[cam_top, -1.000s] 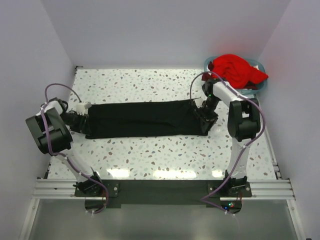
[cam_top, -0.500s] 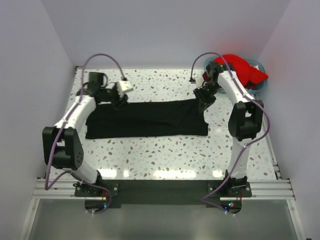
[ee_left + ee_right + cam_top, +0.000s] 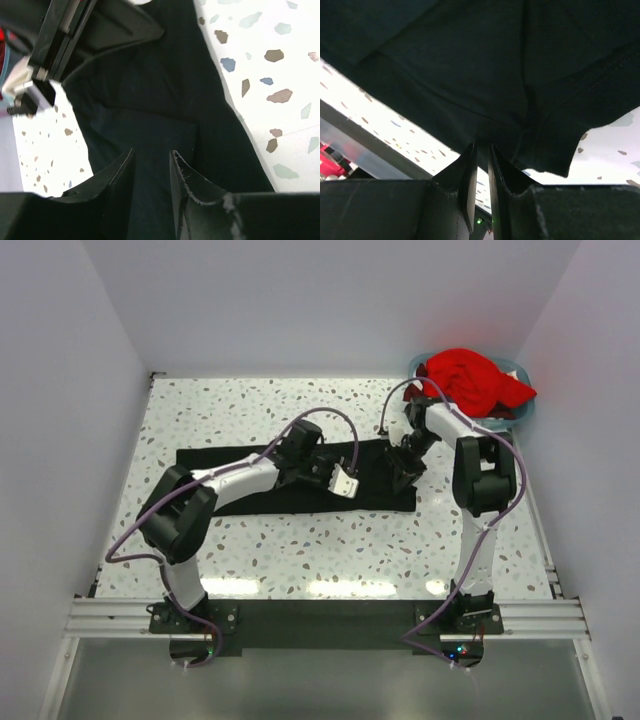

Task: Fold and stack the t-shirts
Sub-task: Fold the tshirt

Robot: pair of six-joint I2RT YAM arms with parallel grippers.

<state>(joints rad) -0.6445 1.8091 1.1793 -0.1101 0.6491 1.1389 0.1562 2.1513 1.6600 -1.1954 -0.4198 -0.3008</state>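
The black t-shirt [image 3: 250,498] lies as a long strip across the middle of the table. My left gripper [image 3: 358,478] reaches over it to its right half. In the left wrist view the gripper [image 3: 150,157] has its jaws a little apart, low over the black cloth [image 3: 160,95], not pinching it. My right gripper [image 3: 405,462] is at the shirt's right end. In the right wrist view the gripper [image 3: 481,147] is shut on a bunched edge of the black cloth [image 3: 470,65]. The red t-shirt [image 3: 470,380] lies heaped in the basket.
The light blue basket [image 3: 522,410] stands at the table's far right corner. The speckled table [image 3: 300,560] has walls on three sides. The two grippers are close together over the shirt's right half. The left arm [image 3: 240,475] lies across the shirt.
My left arm swung from the shirt's left end, past its far left corner, to the shirt's right half. My right gripper stayed at the shirt's right end with small shifts.
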